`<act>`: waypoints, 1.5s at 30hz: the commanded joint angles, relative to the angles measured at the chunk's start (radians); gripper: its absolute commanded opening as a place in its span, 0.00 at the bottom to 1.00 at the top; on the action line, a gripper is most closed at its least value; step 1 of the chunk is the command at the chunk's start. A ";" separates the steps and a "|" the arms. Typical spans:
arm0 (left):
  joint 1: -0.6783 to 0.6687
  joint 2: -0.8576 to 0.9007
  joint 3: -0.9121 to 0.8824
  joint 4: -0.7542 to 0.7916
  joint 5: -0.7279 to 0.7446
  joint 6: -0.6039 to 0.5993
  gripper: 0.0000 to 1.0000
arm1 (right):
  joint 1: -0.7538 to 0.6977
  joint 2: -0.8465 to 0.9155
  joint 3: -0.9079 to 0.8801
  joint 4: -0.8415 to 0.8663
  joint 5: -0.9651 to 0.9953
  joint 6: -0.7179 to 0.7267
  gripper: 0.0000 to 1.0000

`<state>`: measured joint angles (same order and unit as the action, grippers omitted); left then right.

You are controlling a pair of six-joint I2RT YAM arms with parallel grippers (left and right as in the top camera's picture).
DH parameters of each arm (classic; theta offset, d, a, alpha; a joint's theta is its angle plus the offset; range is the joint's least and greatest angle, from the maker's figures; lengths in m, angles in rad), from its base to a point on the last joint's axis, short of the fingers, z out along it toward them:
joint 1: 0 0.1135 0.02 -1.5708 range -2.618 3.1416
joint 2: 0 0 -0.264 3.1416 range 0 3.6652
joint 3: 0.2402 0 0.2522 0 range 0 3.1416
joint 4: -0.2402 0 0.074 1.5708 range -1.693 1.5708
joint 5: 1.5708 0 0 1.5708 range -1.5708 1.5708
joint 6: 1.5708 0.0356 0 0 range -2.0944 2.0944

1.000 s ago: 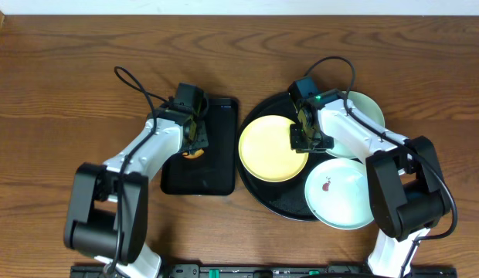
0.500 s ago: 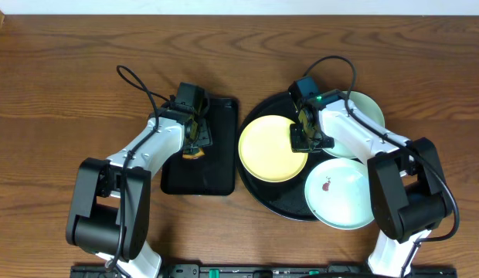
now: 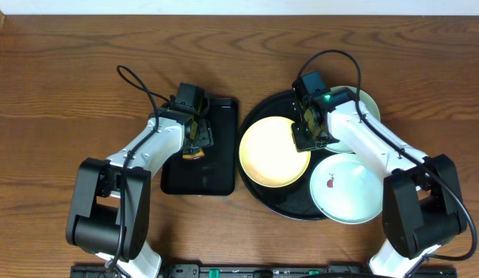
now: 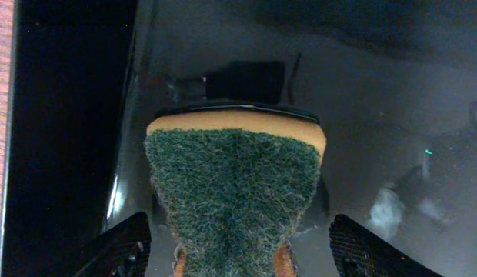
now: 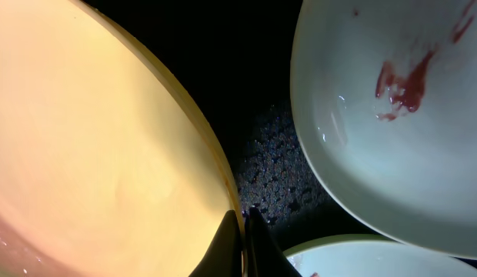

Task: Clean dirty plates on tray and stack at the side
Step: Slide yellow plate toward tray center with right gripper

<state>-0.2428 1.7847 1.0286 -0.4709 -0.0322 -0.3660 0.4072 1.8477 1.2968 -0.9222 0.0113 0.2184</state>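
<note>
Between the left fingers (image 4: 123, 248), spread wide, a green scouring sponge (image 4: 235, 185) lying on the rectangular black tray (image 3: 201, 181), right fingers (image 5: 227, 242) pinched tight on the yellow plate (image 5: 92, 138) rim over the round black tray (image 5: 246, 69), smeared mint plate (image 5: 392, 115) just beside

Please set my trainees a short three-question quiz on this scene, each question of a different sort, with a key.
1. True or false: the right hand is shut on the rim of the yellow plate.
2. The sponge lies on: A) the round tray, B) the rectangular tray, C) the bare table.
3. Fill in: the white plate nearest the robot's bases carries a small ___ smear.

Key: 1 true; 2 B; 3 red.
</note>
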 commanded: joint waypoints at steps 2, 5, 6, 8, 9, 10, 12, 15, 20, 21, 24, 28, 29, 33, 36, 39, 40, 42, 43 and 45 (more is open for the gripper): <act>0.004 0.005 -0.004 -0.006 -0.009 0.005 0.76 | 0.005 -0.024 0.019 0.000 0.008 -0.031 0.01; 0.004 0.005 -0.004 -0.006 -0.009 0.005 0.76 | 0.000 -0.024 0.019 0.003 0.015 -0.044 0.01; 0.004 0.005 -0.004 -0.006 -0.009 0.005 0.76 | -0.004 -0.024 0.019 0.002 0.014 -0.044 0.01; 0.004 0.005 -0.004 -0.006 -0.009 0.005 0.76 | -0.013 -0.024 0.019 0.000 0.014 -0.042 0.01; 0.004 0.005 -0.004 -0.006 -0.009 0.005 0.76 | -0.017 -0.024 0.019 -0.001 0.014 -0.035 0.01; 0.004 0.005 -0.004 -0.006 -0.009 0.005 0.76 | -0.021 -0.024 0.019 -0.001 0.014 -0.030 0.01; 0.004 0.005 -0.004 -0.006 -0.009 0.005 0.76 | -0.031 -0.024 0.019 0.002 0.014 -0.029 0.01; 0.004 0.005 -0.004 -0.006 -0.009 0.005 0.76 | -0.042 -0.024 0.019 0.007 0.014 -0.029 0.01; 0.004 0.005 -0.004 -0.006 -0.009 0.005 0.76 | -0.064 -0.025 0.034 0.002 0.016 -0.059 0.01; 0.004 0.005 -0.004 -0.006 -0.009 0.005 0.76 | -0.068 -0.025 0.037 0.001 0.021 -0.064 0.01; 0.004 0.005 -0.004 -0.006 -0.009 0.005 0.80 | -0.075 -0.025 0.047 -0.011 0.064 -0.063 0.01; 0.004 0.005 -0.004 -0.006 -0.009 0.005 0.84 | -0.077 -0.033 0.067 -0.033 0.098 -0.076 0.01; 0.004 0.005 -0.004 -0.006 -0.009 0.005 0.85 | -0.077 -0.038 0.072 -0.035 0.098 -0.080 0.01; 0.004 0.005 -0.004 -0.006 -0.009 0.005 0.86 | -0.077 -0.069 0.084 -0.035 0.098 -0.129 0.01; 0.004 0.005 -0.004 -0.006 -0.009 0.005 0.86 | -0.076 -0.107 0.084 -0.035 0.128 -0.149 0.01; 0.004 0.005 -0.004 -0.006 -0.009 0.005 0.86 | -0.074 -0.149 0.084 -0.034 0.185 -0.149 0.01; 0.004 0.005 -0.004 -0.006 -0.009 0.005 0.87 | -0.071 -0.165 0.084 -0.033 0.212 -0.149 0.01; 0.004 0.005 -0.004 -0.006 -0.009 0.005 0.87 | -0.063 -0.192 0.084 -0.033 0.260 -0.149 0.01; 0.004 0.005 -0.004 -0.006 -0.009 0.005 0.87 | -0.056 -0.204 0.084 -0.034 0.278 -0.149 0.01; 0.004 0.005 -0.004 -0.006 -0.009 0.005 0.87 | -0.038 -0.226 0.084 -0.033 0.305 -0.158 0.01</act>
<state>-0.2428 1.7847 1.0286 -0.4709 -0.0322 -0.3656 0.3431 1.6623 1.3540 -0.9569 0.2340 0.0849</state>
